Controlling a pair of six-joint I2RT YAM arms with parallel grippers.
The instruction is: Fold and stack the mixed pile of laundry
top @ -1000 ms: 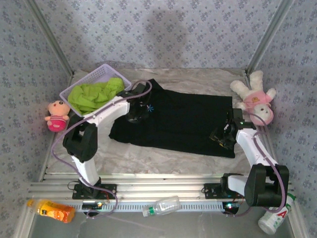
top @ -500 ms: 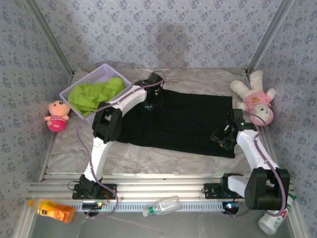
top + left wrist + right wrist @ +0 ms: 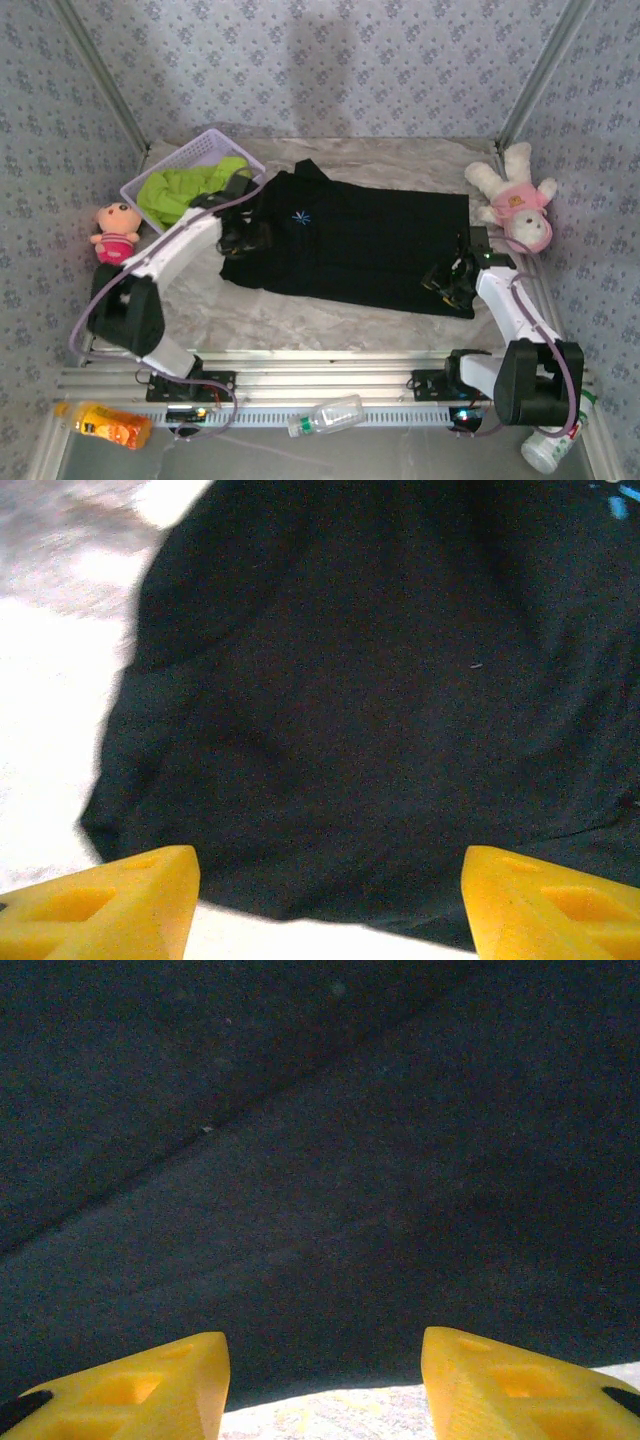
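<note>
Black cloth covers the middle of the table (image 3: 300, 320) in the top external view: the black T-shirt (image 3: 360, 245) lies spread flat, its small light-blue mark (image 3: 299, 218) facing up near the left end. The lime-green T-shirt (image 3: 185, 188) sits bunched in the lavender basket (image 3: 205, 150) at the far left corner, just beside the black one. The left tool (image 3: 243, 238) hangs over the black shirt's left edge, and the right tool (image 3: 445, 281) is at its near right corner. A pink doll (image 3: 113, 232) stands left of the basket, and a plush animal (image 3: 515, 200) lies at the far right.

From the left wrist, the left tool (image 3: 330, 865) has its yellow fingers (image 3: 130, 895) spread wide with nothing between them. The black T-shirt (image 3: 350, 700) lies past them in a rounded, rumpled lobe, with pale table (image 3: 50, 680) to its left and a sliver of the blue mark (image 3: 620, 505) at the top right corner.

From the right wrist, the right tool (image 3: 322, 1345) is also parted and grips nothing. The black T-shirt (image 3: 320, 1160) spans the view above the fingers (image 3: 150, 1380), a diagonal crease crossing it. Its hem ends just ahead of the fingertips, and a strip of table (image 3: 320, 1410) shows between them.
</note>
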